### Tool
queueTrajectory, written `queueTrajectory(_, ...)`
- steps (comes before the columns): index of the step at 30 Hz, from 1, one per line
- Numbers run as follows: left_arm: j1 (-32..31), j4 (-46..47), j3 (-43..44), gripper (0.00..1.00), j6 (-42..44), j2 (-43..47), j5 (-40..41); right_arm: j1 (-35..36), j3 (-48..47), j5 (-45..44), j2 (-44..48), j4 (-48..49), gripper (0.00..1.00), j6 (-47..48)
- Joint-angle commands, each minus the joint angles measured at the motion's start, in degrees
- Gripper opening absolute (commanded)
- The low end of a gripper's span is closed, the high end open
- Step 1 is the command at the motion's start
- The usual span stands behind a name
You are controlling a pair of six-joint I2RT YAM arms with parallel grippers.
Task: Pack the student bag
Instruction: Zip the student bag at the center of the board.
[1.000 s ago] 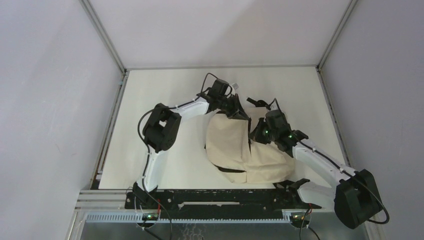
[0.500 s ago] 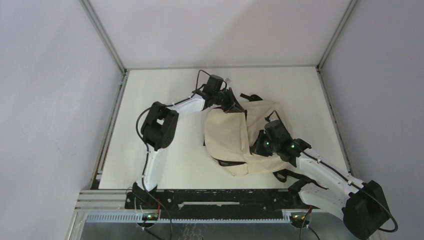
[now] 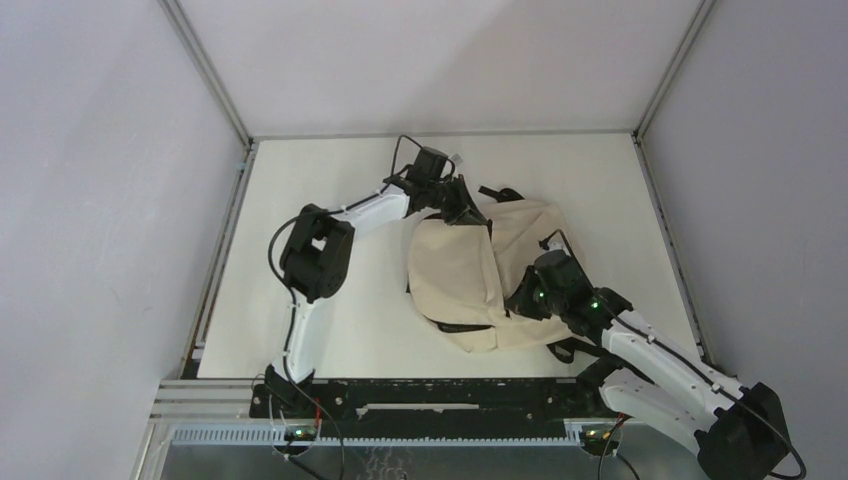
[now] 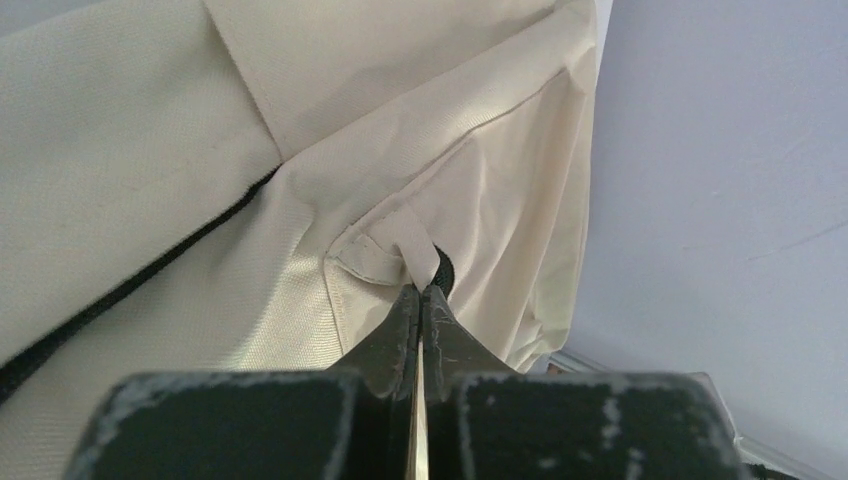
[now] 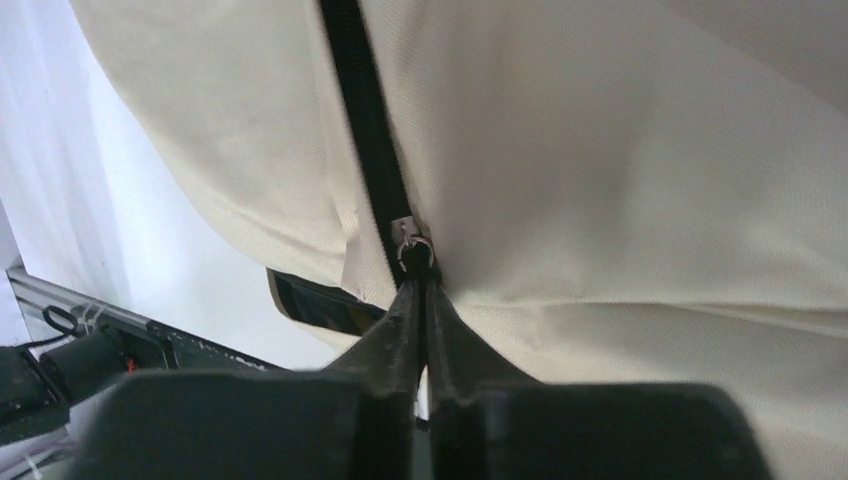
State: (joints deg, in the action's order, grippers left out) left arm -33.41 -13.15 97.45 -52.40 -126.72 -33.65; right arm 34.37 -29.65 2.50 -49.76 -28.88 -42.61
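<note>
Student bag lies right of centre on the pale tabletop, stretched between two arms, its long axis running from the far end to the near right. At the far end, the left gripper is clenched on a small stitched fabric tab at the bag's corner, where the black zip trim ends. On the near right side, the right gripper is pinched on the little metal zip pull, with the black zip running straight away from its fingertips toward the far end. That line is what the next pull seems to depend on: one arm anchors the cloth while the other, nearer the slider, would draw it along the track. Whether the zip ahead of the slider is open or shut cannot be told. The bag is soft cream canvas with a coarse weave, slack and creased, and it folds over itself. Dark straps peek out at both ends.
</note>
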Motion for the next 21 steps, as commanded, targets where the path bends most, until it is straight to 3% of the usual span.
queueTrajectory(1,0.9,-0.1,4.2,0.10,6.7,8.8,7.3,0.9,-3.6,-2.1,0.9,-8.9,0.22,1.6)
queueTrajectory(2,0.8,-0.8,4.3,0.21,7.4,9.6,7.3,0.9,-4.3,-2.5,0.8,-9.6,0.37,1.7)
queueTrajectory(4,0.7,-2.4,4.5,0.34,9.0,11.3,7.3,1.0,-5.4,-4.6,1.4,-10.5,0.52,1.6)
queueTrajectory(9,1.3,-8.5,4.2,0.66,13.9,15.5,10.9,0.7,-5.9,-11.5,4.2,-13.6,0.55,-0.9)
queueTrajectory(13,3.1,-13.1,-0.2,0.74,17.7,18.7,14.1,-1.6,-5.9,-13.6,5.7,-17.9,0.55,-2.5)
queueTrajectory(18,6.1,-13.2,-13.5,0.87,19.7,26.5,20.6,-1.7,-5.4,-16.3,8.7,-20.5,0.55,-6.4)
queueTrajectory(21,8.9,-12.8,-18.3,0.86,20.1,26.2,21.3,-1.8,-3.9,-18.1,9.0,-20.7,0.54,-10.3)
